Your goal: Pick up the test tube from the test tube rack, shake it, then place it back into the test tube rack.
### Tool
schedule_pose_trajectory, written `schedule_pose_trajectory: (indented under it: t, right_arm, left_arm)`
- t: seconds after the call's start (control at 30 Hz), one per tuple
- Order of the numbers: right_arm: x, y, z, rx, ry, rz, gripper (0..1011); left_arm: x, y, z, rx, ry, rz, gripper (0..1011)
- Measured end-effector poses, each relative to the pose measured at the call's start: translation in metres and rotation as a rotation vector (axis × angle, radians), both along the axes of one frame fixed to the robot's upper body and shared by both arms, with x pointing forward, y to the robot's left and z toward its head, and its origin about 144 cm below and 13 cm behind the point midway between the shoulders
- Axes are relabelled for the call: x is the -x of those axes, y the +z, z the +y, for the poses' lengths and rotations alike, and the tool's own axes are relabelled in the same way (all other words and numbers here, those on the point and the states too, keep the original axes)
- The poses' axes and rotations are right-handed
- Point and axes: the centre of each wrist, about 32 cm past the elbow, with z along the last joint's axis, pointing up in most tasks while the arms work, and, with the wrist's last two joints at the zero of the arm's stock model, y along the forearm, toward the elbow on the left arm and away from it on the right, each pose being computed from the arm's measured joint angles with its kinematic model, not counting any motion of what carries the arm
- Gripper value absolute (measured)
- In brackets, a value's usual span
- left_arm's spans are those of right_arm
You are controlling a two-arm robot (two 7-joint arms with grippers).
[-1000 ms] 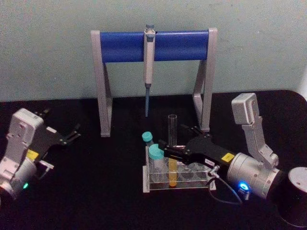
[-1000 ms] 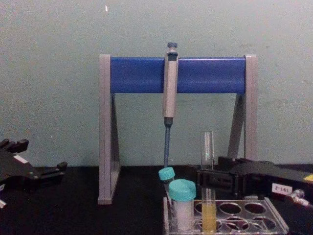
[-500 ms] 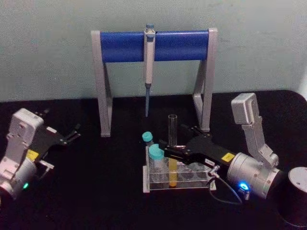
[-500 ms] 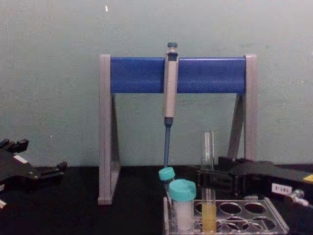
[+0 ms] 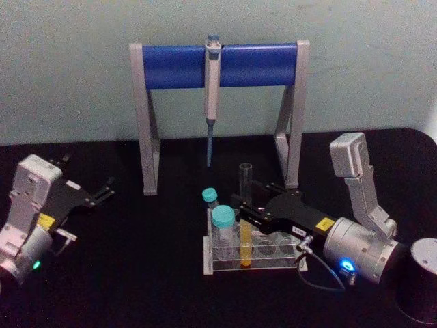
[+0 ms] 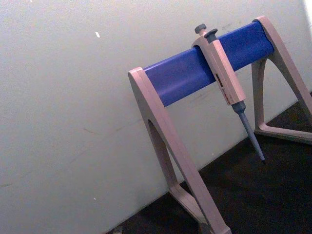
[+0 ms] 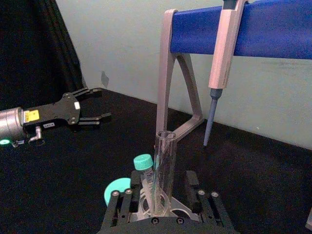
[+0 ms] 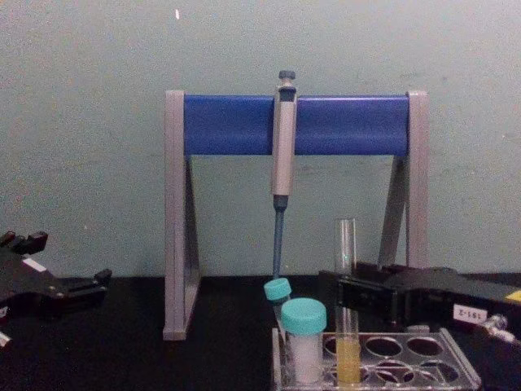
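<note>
Over the low clear plastic test tube rack (image 5: 276, 260), my right gripper (image 5: 250, 207) is closing around the tall clear glass test tube (image 5: 245, 181) of yellow-orange liquid, which stands in its hole. My left gripper (image 5: 104, 191) sits open, far off to the side. I think lifting and shaking are left to do.

Black table (image 5: 150, 260), matte surface. Grey-and-blue pipette stand (image 5: 218, 65) stands on both feet toward the back, about centre. Clear test tube rack (image 5: 273, 254) sits flat near the stand's right leg, in front of it. Dark cylinder (image 5: 420, 280) at the front right corner, well apart from the rack.
</note>
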Motion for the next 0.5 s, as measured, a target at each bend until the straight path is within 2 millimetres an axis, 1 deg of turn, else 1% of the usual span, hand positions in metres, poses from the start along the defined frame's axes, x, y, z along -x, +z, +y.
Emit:
schedule_pose_trajectory:
  t: [0.03,0.1,0.2,0.23,0.27,0.3,0.33,0.43,0.5]
  right_arm:
    - [0.0,0.0,0.0,0.0,0.0,0.0,598]
    - [0.0001,0.0,0.0,0.0,0.0,0.0,514]
    - [0.0001,0.0001,0.0001,-0.001,0.0,0.0,443]
    - [0.0001,0.0001,0.0001,-0.001,0.0,0.0,392]
    - [0.0001,0.0001,0.0001,-0.001,0.0,0.0,371]
    - [0.0001,0.0001,0.0001,-0.001,0.0,0.0,310]
    - [0.0001,0.0001,0.0001,-0.001,0.0,0.0,310]
    - [0.0001,0.0002,0.0002,-0.002,0.001,0.0,226]
    - [0.0001,0.0002,0.0002,-0.002,0.001,0.0,216]
  left_arm:
    - [0.0,0.0,0.0,0.0,0.0,0.0,1001]
    - [0.0,0.0,0.0,0.0,0.0,0.0,1001]
    - [0.0,0.0,0.0,0.0,0.0,0.0,1001]
    - [0.0,0.0,0.0,0.0,0.0,0.0,1001]
    - [0.0,0.0,0.0,0.0,0.0,0.0,1001]
    - [0.0,0.0,0.0,0.0,0.0,0.0,1001]
    - [0.0,0.0,0.0,0.0,0.0,0.0,1001]
    - [0.0,0.0,0.0,0.0,0.0,0.0,1001]
    - [0.0,0.0,0.0,0.0,0.0,0.0,1001]
